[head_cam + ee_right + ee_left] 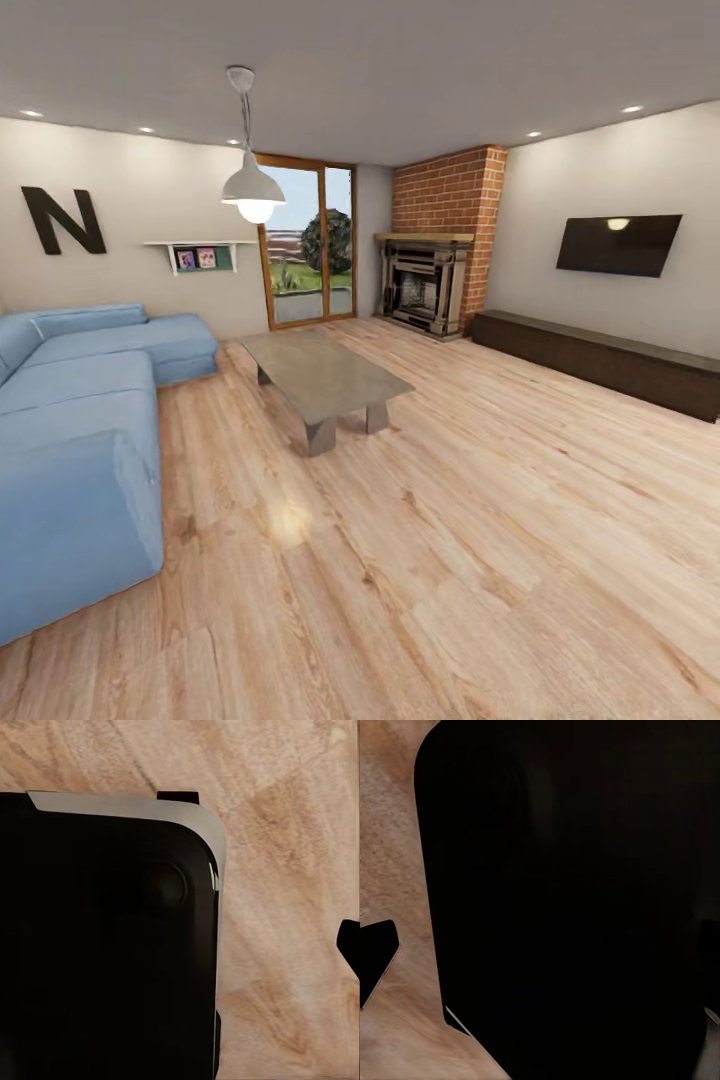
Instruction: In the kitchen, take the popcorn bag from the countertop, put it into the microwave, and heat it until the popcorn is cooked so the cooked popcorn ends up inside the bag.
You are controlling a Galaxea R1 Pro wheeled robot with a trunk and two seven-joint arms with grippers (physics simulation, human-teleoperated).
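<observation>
Head view onto a living room: blue fabric corner sofa (75, 440), grey slab coffee table (325, 378), brick fireplace (435, 265), pale plank floor (450, 560). No kitchen, popcorn bag or microwave here, so no bearing to either arm. Grippers' opening: cannot tell.

Head view faces the lounge; wrist views face the wood floor (480, 560) closely.

Ahead of me lies a living room with a pale wood floor (480, 560). A blue corner sofa (75, 440) sits at nine o'clock, a grey coffee table (325, 380) toward twelve. Beyond stand a glass door (308, 243), a brick fireplace (435, 270), and at two o'clock a wall television (618, 243) above a dark low cabinet (600, 360).
</observation>
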